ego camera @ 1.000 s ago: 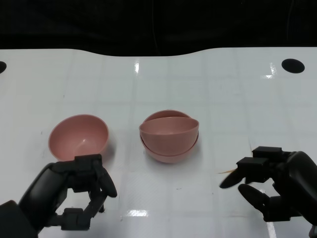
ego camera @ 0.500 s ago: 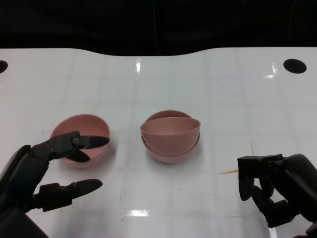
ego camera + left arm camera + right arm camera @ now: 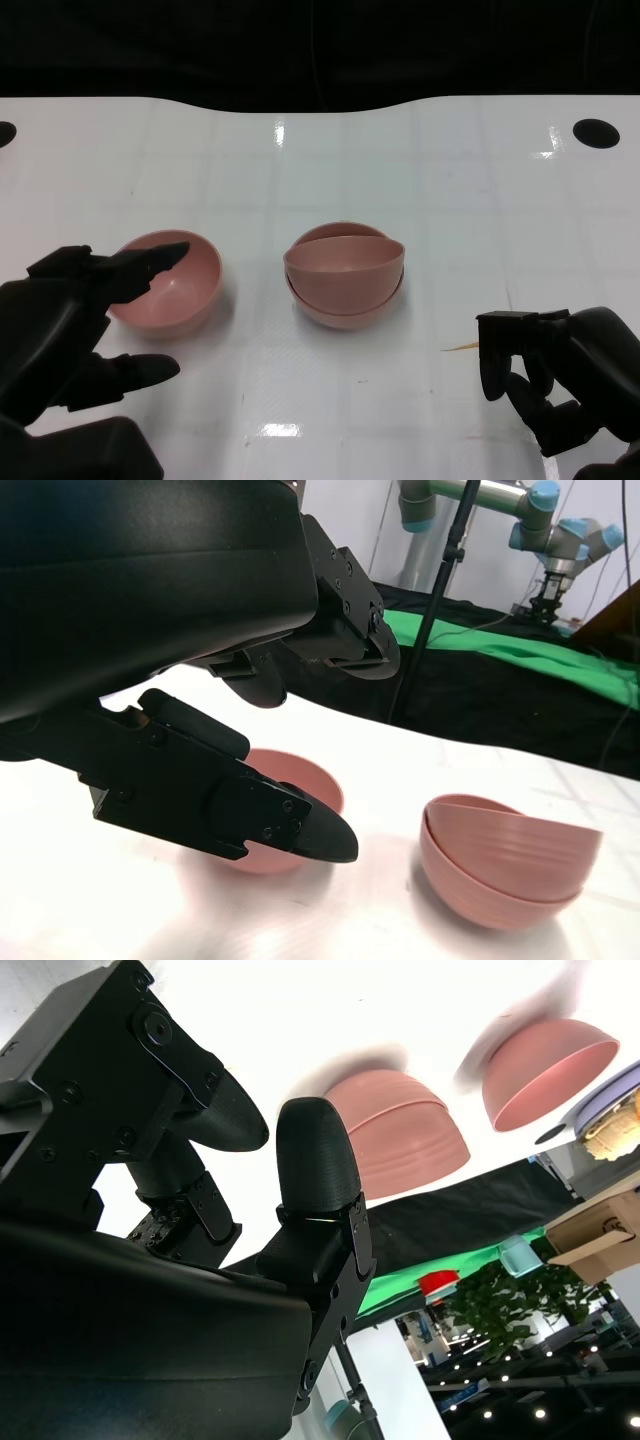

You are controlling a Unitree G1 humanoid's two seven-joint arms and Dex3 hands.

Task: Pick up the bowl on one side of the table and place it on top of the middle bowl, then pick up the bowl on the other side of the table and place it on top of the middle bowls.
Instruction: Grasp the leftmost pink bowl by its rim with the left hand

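Left hand (image 3: 60, 330) now higher, partly hiding side bowl (image 3: 170, 285)

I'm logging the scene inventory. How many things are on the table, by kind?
Pink bowls: 3, one single bowl at the left hand's side, plus a stack of 2 in the middle
Black robot hands: 2, left hand and right hand
Total: 5
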